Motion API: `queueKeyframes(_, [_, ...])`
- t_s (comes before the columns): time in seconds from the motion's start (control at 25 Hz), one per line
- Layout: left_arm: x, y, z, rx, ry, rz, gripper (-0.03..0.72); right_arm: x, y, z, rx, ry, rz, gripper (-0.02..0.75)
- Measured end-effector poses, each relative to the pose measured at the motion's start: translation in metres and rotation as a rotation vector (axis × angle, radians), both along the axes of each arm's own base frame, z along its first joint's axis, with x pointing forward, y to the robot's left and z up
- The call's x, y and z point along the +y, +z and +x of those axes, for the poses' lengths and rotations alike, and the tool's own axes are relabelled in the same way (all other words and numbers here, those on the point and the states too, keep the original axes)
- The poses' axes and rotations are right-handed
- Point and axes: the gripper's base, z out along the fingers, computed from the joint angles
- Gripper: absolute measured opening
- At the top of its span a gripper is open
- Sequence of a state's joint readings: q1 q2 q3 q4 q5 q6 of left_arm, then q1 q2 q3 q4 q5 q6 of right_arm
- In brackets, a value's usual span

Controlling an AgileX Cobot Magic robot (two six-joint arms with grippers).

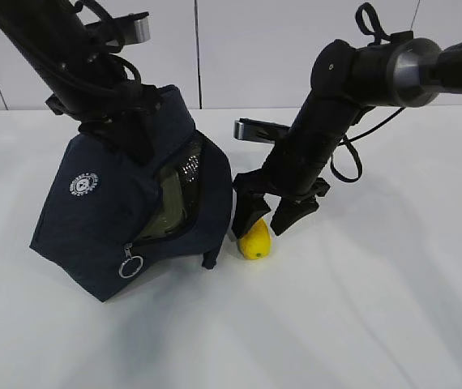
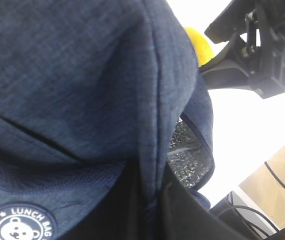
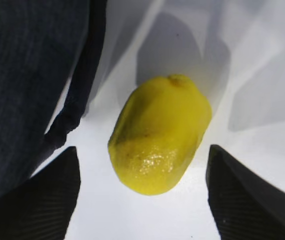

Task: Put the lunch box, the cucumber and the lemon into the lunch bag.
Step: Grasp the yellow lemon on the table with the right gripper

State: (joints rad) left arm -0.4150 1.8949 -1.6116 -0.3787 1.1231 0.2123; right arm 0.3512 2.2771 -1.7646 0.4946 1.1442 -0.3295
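The navy lunch bag (image 1: 109, 219) stands tilted on the white table, its zipped side open. A pale green surface (image 1: 164, 204) shows inside, likely the lunch box lid. The cucumber is out of view. My left gripper (image 2: 155, 210) is shut on a fold of the bag's top fabric (image 2: 82, 75); in the exterior view its jaws show in front of the bag. The yellow lemon (image 1: 255, 241) lies on the table just right of the bag. My right gripper (image 1: 273, 219) is open just above it. In the right wrist view the lemon (image 3: 160, 135) lies between the fingers (image 3: 37, 200), untouched.
The bag's silver lining (image 2: 187, 155), round white logo (image 1: 85, 184) and metal ring pull (image 1: 130, 265) are visible. A loop handle (image 3: 77, 100) hangs close to the lemon's left. The white table (image 1: 336, 324) extends to the front and right. A wall stands behind.
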Motion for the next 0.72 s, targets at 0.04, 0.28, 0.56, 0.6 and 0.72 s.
queueKeyframes(0.04, [0.000, 0.000, 0.000, 0.000, 0.000, 0.000, 0.019, 0.000, 0.000, 0.000, 0.000, -0.001, 0.002, 0.588])
queueKeyframes(0.28, [0.000, 0.000, 0.000, 0.000, 0.000, 0.000, 0.019, 0.001, -0.005, 0.002, -0.012, -0.017, 0.007, 0.589])
queueKeyframes(0.56, [0.000, 0.000, 0.000, 0.005, -0.002, 0.002, 0.019, 0.001, -0.011, 0.003, -0.004, -0.019, 0.004, 0.588])
queueKeyframes(0.6, [0.000, 0.000, -0.001, 0.007, -0.003, 0.002, 0.019, 0.001, -0.012, 0.003, -0.002, -0.019, 0.003, 0.588])
queueKeyframes(0.72, [0.000, 0.000, -0.001, 0.008, -0.003, 0.001, 0.019, 0.001, -0.014, 0.003, 0.002, -0.019, 0.002, 0.573])
